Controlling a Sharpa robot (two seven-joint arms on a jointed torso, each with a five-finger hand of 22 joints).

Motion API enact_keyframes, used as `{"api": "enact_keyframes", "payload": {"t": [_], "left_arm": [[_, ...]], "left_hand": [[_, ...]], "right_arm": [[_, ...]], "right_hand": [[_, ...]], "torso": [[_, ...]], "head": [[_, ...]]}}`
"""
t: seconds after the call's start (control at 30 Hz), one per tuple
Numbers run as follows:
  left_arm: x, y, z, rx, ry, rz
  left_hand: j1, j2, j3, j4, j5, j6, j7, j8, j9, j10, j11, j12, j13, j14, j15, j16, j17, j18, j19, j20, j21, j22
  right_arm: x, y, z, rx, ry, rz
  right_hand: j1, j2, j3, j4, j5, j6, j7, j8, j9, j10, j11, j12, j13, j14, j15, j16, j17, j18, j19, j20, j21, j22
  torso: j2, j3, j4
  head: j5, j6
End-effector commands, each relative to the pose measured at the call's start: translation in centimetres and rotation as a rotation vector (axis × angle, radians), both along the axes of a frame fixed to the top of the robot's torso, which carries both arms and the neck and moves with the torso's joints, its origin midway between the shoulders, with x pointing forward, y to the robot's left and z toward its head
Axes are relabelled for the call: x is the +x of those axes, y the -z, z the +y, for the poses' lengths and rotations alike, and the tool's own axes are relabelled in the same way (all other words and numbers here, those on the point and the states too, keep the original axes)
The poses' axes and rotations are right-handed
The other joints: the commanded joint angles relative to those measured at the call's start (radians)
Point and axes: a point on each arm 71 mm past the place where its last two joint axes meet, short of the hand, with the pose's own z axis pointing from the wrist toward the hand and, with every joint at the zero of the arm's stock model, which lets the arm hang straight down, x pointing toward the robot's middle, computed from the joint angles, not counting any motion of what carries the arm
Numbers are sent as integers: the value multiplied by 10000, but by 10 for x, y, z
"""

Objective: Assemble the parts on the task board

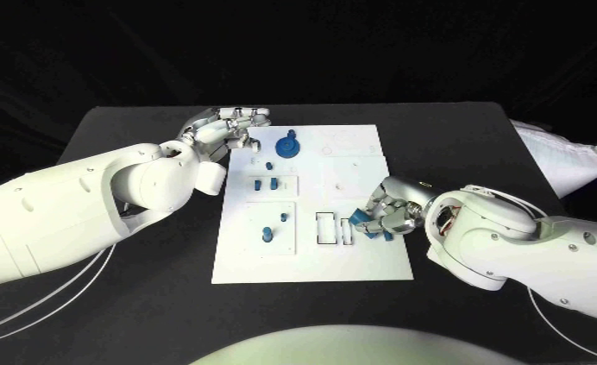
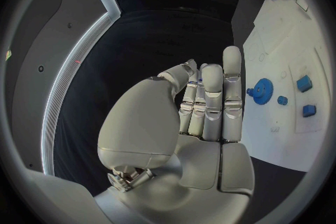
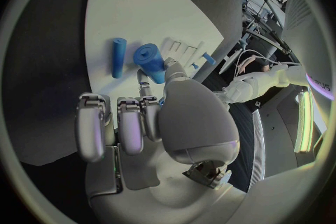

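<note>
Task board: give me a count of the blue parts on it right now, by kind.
Gears: 2
Small pieces lying clear of the hands: 5
Rod lying by the right hand: 1
Thick peg pinched in the right hand: 1
Total: 9
</note>
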Motion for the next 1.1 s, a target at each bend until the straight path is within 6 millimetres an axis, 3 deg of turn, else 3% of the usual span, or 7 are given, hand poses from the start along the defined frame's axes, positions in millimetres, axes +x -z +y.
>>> {"api": "enact_keyframes", "payload": {"t": [0.03, 0.17, 0.3, 0.43, 0.57, 0.8, 1.1], "left_arm": [[-1, -1, -2, -154, 174, -22], [-1, -1, -3, -176, 234, -10], [-1, -1, -2, -170, 245, 10], [-1, -1, -2, -171, 254, 17], [-2, -1, -2, -175, 270, 22], [-2, -1, -2, -180, 277, 20], [-2, -1, -1, -179, 277, 22]], "left_hand": [[-42, 29, -49, -4, 23, 2, 20, 37, -14, -50, -4, 46, -13, -58, 15, -12, -16, 194, 8, 30, -44, -12], [-42, 29, -49, -4, 23, 2, 20, 37, -14, -50, -4, 46, -13, -58, 15, -12, -16, 194, 8, 30, -44, -12], [-32, 34, -48, -11, 23, 8, 14, 43, -12, -54, -7, 49, -14, -75, 13, -34, -62, 195, 8, 29, -47, -13], [-32, 34, -48, -11, 23, 8, 14, 43, -12, -54, -7, 49, -14, -75, 13, -34, -62, 195, 8, 29, -47, -13], [-30, 30, -52, -15, 22, 8, 14, 44, -13, -58, -7, 50, -15, -76, 12, -32, -59, 196, 6, 29, -50, -14], [-28, 24, -57, -20, 21, 6, 16, 45, -13, -63, -6, 52, -16, -80, 12, -33, -62, 196, 5, 28, -53, -15], [-28, 24, -57, -20, 21, 6, 16, 45, -13, -63, -6, 52, -16, -80, 12, -33, -62, 196, 5, 28, -53, -15]], "right_arm": [[2, -9, 6, 1939, 263, 412], [1, -13, 14, 2333, -70, 775], [1, -12, 24, 2460, -508, 1090], [0, -11, 33, 2356, -846, 1310], [0, -7, 40, 1993, -1075, 1558], [2, -1, 44, 981, -958, 1505], [6, 2, 42, 15, -762, 989]], "right_hand": [[306, 271, 167, -142, 2, 87, -86, 101, 211, 618, -58, -60, 1983, 928, -51, 20, 2004, -163, 263, -91, 12, 512], [169, 312, 190, -51, 27, 90, -78, 107, 240, 619, -46, -66, 1987, 929, -42, 20, 2006, -165, 264, -91, 11, 514], [169, 326, 219, -52, 47, 117, -94, 125, 259, 618, -56, -74, 1984, 926, -46, 14, 1993, -167, 267, -92, 14, 522], [86, 311, 222, -11, -4, 138, -97, 143, 289, 610, -60, -97, 1973, 927, -50, 14, 1995, -165, 263, -95, 9, 515], [-73, 276, 203, 70, -176, 167, -105, 173, 340, 596, -66, -138, 1954, 929, -56, 17, 2003, -164, 260, -99, 5, 511], [-982, 394, -136, 633, -966, 330, -154, 290, 502, 531, -92, -342, 1841, 913, -71, -24, 1925, -153, 241, -105, -23, 468], [-1108, 510, -243, 640, -974, 626, -293, 462, 699, 550, -208, -357, 1850, 909, -163, -38, 1904, -149, 239, -176, -35, 456]], "torso": [[-4, -3, -6], [7, -12, 36], [8, -3, -18], [10, -12, 15], [3, -15, 7], [8, -4, -6], [10, 3, -6]], "head": [[-1, 25], [-14, 31], [48, 17], [39, 3], [70, -22], [103, -50], [116, -75]]}}
